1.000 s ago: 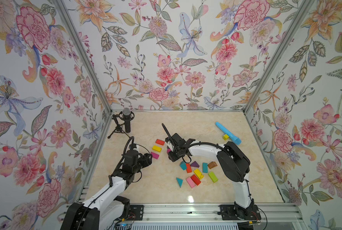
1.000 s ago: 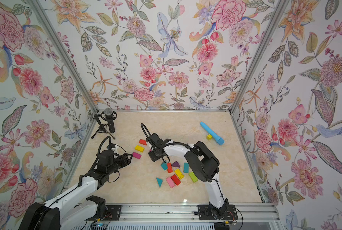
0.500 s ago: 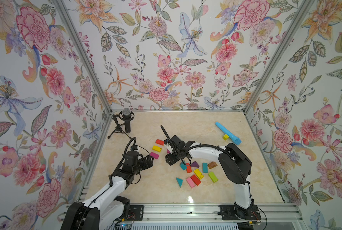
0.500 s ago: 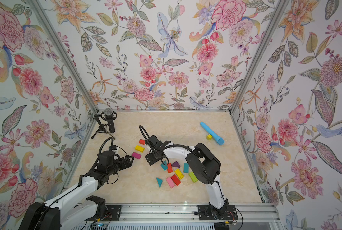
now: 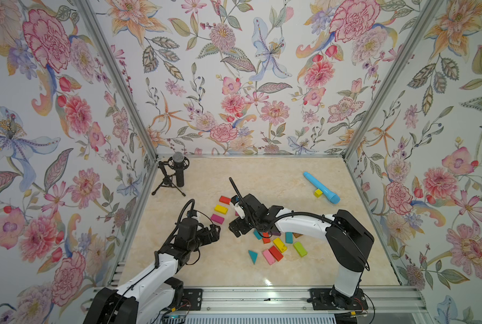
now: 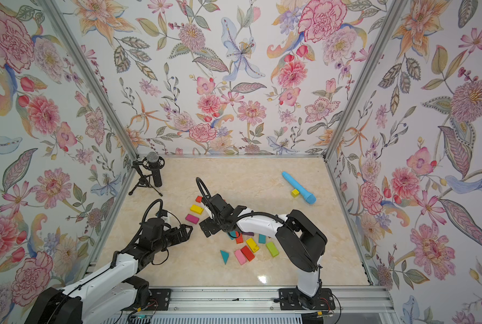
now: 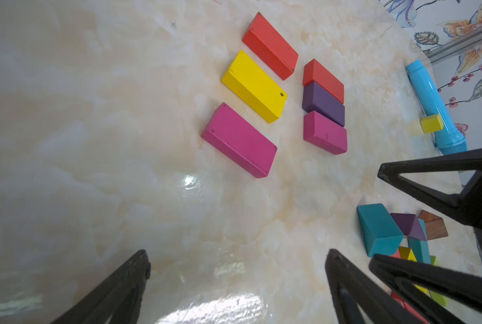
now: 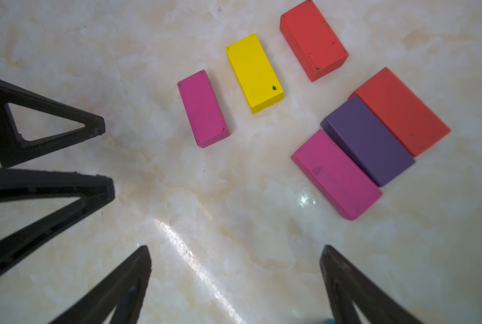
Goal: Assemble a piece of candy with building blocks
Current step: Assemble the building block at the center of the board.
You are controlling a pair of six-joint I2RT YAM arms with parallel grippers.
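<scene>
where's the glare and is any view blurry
Left wrist view: a bright spot on the table beside the loose magenta brick, a wider patch nearer the camera, and the bare stretch looks soft. Right wrist view: a glare streak and a spot beside the magenta brick in the joined row. Both top views: one small reflection near the front rail.

Right arm (image 5: 304, 221) hides purple brick (image 7: 322, 103)

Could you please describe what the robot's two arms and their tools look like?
The left arm and right arm each have white links, black joints and a black base on an aluminium rail. A black cable arches from each wrist. The left tool and right tool are black, with two tapering fingers built as open triangular frames. No markings show.
</scene>
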